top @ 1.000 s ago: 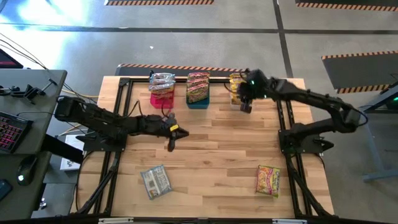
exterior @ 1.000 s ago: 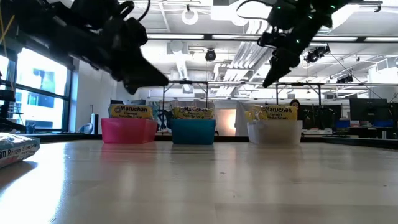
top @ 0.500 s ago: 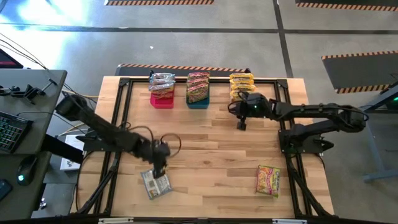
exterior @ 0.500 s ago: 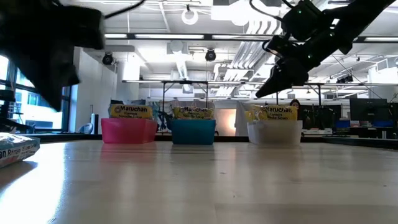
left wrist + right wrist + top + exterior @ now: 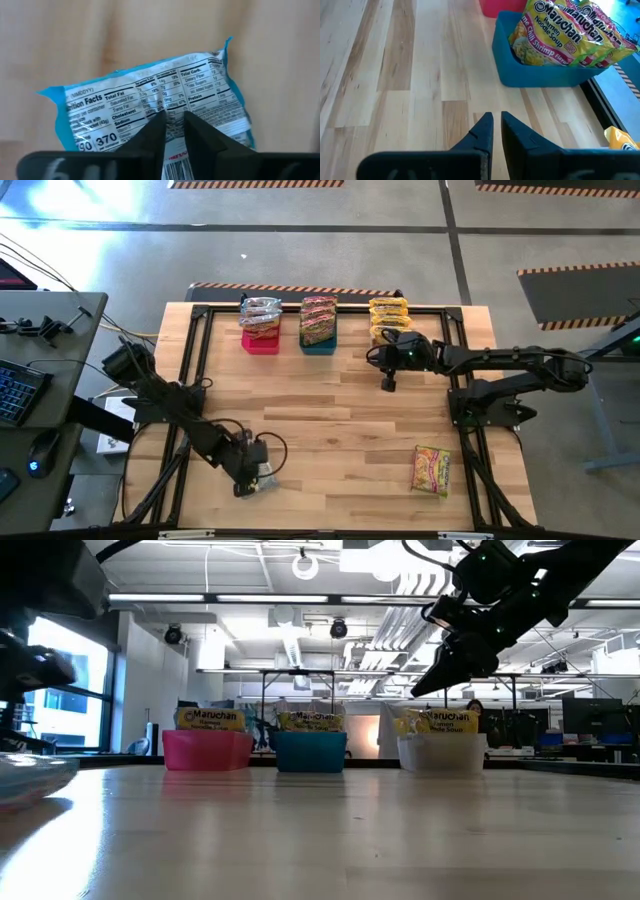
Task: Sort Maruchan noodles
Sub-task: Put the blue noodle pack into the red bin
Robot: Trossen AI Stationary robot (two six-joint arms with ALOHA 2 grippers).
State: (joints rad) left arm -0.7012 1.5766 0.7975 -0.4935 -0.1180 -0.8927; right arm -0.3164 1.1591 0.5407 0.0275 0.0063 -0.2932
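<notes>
A silvery packet with blue ends (image 5: 150,100) lies print-back up on the table near the near-left corner. My left gripper (image 5: 252,478) stands over it, nearly shut above its middle. It also shows at the left edge of the low view (image 5: 30,775). My right gripper (image 5: 388,380) hangs shut and empty above the table, just in front of the clear bin (image 5: 378,332). It also shows in the low view (image 5: 425,688). An orange-yellow packet (image 5: 432,470) lies flat at the near right. My left gripper comes from above, pointing down, toward the middle of the packet's back face (image 5: 173,114). A narrow strip of film shows between the two fingertips (image 5: 159,125). The packet lies on the table under the gripper.
At the far edge stand a pink bin (image 5: 260,340) with silvery packets, a blue bin (image 5: 545,75) with yellow-red packets and the clear bin with yellow packets. Bare wood lies between the bins and the two loose packets. A black frame (image 5: 200,360) borders the table.
My left gripper has gone from the table's middle toward the near-left and down over the silvery packet. My right gripper has come from above the clear bin toward the near edge and down a little, and has then stayed still.
</notes>
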